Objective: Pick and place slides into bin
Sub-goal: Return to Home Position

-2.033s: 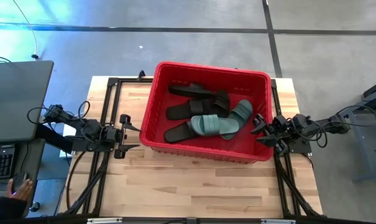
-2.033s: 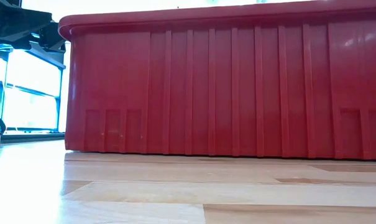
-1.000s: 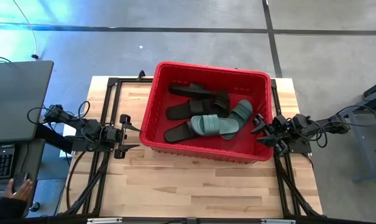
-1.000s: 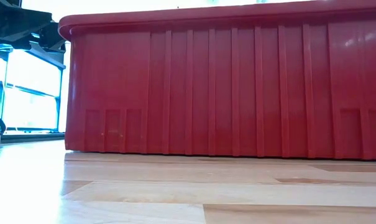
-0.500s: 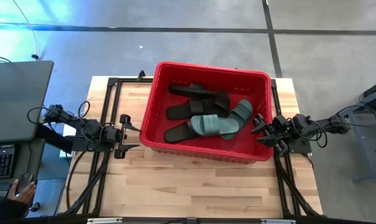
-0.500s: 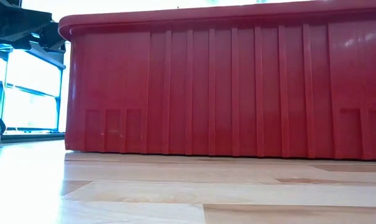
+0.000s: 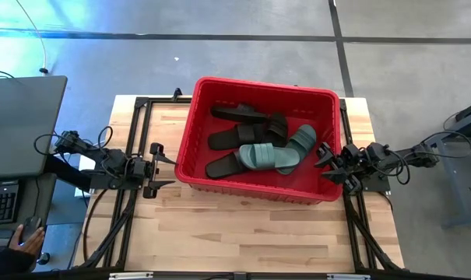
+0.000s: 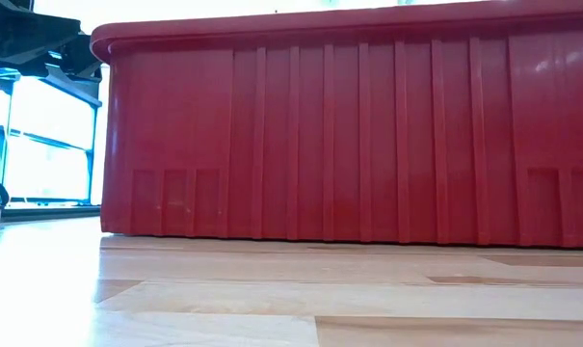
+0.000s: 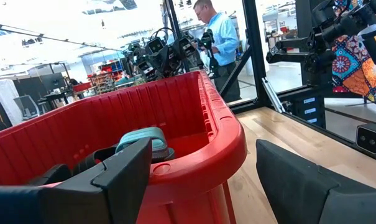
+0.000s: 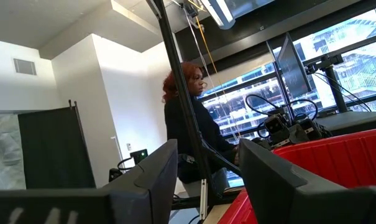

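Left pincer (image 7: 162, 166) and right pincer (image 7: 324, 163) sit low just outside opposite walls of the red bin (image 7: 251, 191), each spread open and gripping nothing. This looks like a parked pose, because the black slides (image 7: 235, 138) and sage-green slides (image 7: 266, 157) lie piled inside the bin between them.

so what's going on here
A two-arm robot is sorting slides into a red bin. The black slides and two green slides lie inside it, and none shows on the table around it. The left gripper and right gripper sit open and empty, one at each end of the bin.
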